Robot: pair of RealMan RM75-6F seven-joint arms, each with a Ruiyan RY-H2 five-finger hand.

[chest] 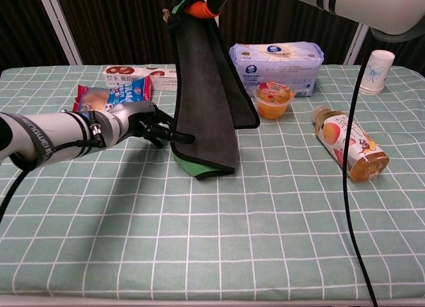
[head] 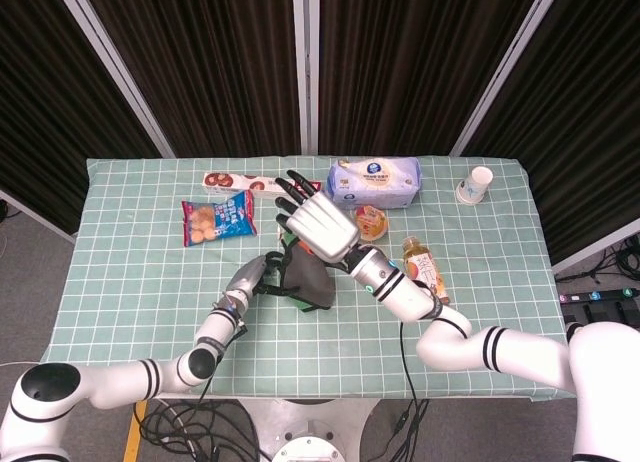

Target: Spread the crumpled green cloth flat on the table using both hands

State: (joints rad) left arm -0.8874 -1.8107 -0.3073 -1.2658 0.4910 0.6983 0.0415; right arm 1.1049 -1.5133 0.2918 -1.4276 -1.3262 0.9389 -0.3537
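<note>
Right hand holds the cloth up by its top — it hangs lengthwise, tail on the table mid-left; left hand, nearer, pinches its left edge.

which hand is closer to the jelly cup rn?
Right. The right hand is raised, holding the cloth by its top, just left of the jelly cup in the head view. The left hand is at the cloth's lower left edge, beyond the cloth from the cup.
</note>
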